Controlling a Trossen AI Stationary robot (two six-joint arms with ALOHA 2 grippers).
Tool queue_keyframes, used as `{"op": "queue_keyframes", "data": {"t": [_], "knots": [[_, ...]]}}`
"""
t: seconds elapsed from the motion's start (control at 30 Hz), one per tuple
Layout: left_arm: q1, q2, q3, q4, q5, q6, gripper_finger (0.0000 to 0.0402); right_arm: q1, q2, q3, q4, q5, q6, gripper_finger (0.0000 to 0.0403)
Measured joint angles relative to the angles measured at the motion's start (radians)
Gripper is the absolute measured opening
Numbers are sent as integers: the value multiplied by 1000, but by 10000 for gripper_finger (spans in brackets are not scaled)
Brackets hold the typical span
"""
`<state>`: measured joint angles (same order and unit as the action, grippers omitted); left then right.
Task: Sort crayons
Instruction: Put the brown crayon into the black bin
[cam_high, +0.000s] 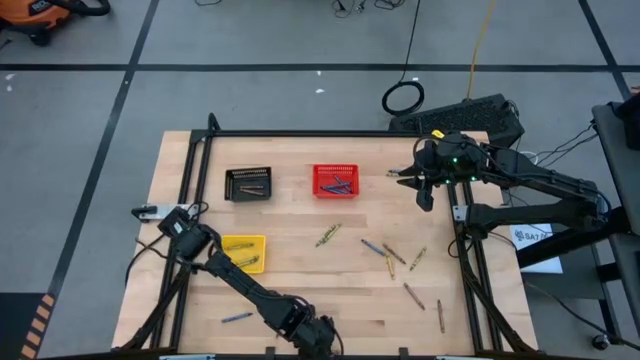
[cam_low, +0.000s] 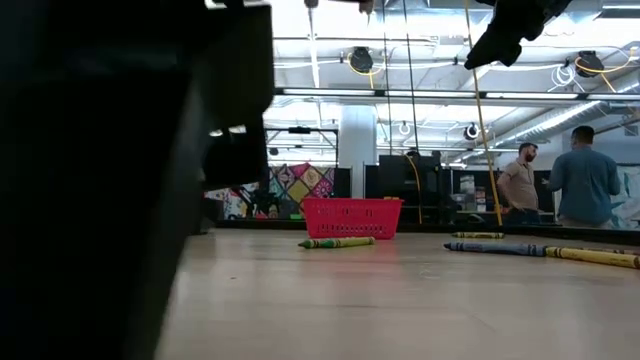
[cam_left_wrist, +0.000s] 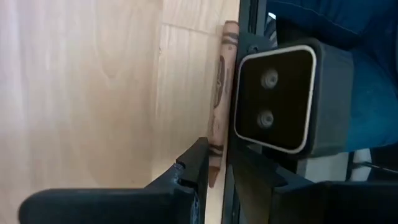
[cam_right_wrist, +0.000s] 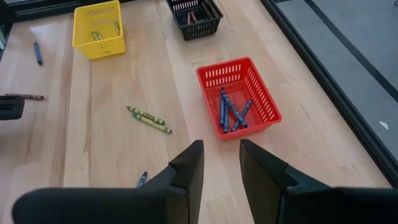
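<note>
Hovering beside the red basket (cam_high: 335, 180), toward the table's right edge, our right gripper (cam_right_wrist: 220, 163) has its fingers a little apart and holds nothing. Its wrist view lets us see blue crayons (cam_right_wrist: 232, 112) lying inside that basket, plus two yellow-green crayons (cam_right_wrist: 149, 119) on the wood beside it; the high view shows these only faintly.

Our left gripper (cam_left_wrist: 216, 168) is down at the table's near edge, around the middle, fingers slightly parted around the tip of a brown crayon (cam_left_wrist: 219, 99) lying along the frame rail. Whether they touch it we cannot tell, and only this wrist view shows that crayon.

Loose crayons (cam_high: 400, 262) lie scattered right of centre; the black basket (cam_high: 248, 183) sits left of the red one.
</note>
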<state>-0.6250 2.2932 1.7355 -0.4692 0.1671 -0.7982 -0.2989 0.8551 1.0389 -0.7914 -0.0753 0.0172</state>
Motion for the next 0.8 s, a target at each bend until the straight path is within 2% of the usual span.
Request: {"op": "queue_keyframes", "data": {"t": [0.37, 0.53, 0.8], "knots": [[29, 31, 8, -79, 13, -84, 79, 0, 0, 0, -2, 0, 5, 91], [42, 34, 5, -64, 20, -37, 75, 0, 0, 0, -7, -3, 5, 91], [47, 36, 4, -68, 19, -24, 8, 0, 0, 0, -7, -3, 2, 91]]}}
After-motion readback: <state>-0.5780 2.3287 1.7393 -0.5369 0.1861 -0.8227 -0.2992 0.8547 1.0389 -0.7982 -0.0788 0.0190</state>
